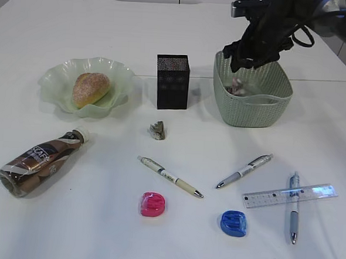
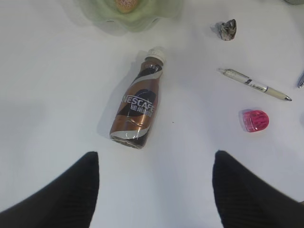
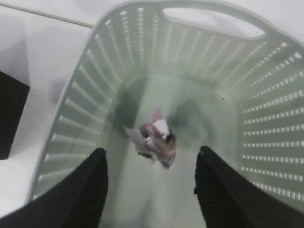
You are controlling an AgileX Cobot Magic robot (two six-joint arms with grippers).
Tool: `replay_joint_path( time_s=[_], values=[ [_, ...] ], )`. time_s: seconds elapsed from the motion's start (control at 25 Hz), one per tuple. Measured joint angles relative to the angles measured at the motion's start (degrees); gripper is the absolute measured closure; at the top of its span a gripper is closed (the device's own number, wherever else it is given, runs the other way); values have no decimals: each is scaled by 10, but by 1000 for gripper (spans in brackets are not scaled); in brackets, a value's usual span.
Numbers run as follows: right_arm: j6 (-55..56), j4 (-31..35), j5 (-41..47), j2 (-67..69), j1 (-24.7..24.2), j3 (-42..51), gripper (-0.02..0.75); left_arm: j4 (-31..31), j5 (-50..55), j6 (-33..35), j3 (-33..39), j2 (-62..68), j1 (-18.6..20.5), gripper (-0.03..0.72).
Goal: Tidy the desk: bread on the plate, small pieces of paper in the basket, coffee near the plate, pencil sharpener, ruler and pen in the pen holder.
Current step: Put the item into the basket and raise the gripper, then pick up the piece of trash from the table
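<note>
My right gripper (image 1: pixel 245 59) hangs open over the basket (image 1: pixel 250 111), and a crumpled piece of paper (image 3: pixel 156 138) lies blurred inside it below the fingers (image 3: pixel 85 190). Another paper scrap (image 1: pixel 157 130) sits on the desk in front of the pen holder (image 1: pixel 172 82). The bread (image 1: pixel 91 89) rests on the plate (image 1: pixel 58 78). The coffee (image 1: pixel 42 161) lies on its side, with my open, empty left gripper (image 2: pixel 156 159) high above the desk. A pink pencil sharpener (image 1: pixel 152 204), a blue one (image 1: pixel 233 223), three pens (image 1: pixel 170 177) and the ruler (image 1: pixel 263 198) lie at the front.
One pen (image 1: pixel 293 207) lies across the ruler at the front right, another pen (image 1: pixel 244 170) lies beside them. The pen holder stands close to the basket's left side. The left arm does not show in the exterior view.
</note>
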Motion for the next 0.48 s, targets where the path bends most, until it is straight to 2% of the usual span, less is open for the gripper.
replay_joint_path(
  time_s=[0.16, 0.48],
  values=[
    [7, 0, 4, 1, -1, 0, 219, 0, 0, 0, 0, 0, 0, 162],
    [4, 8, 62, 1, 14, -42, 212, 0, -1, 0, 0, 0, 0, 162]
  ],
)
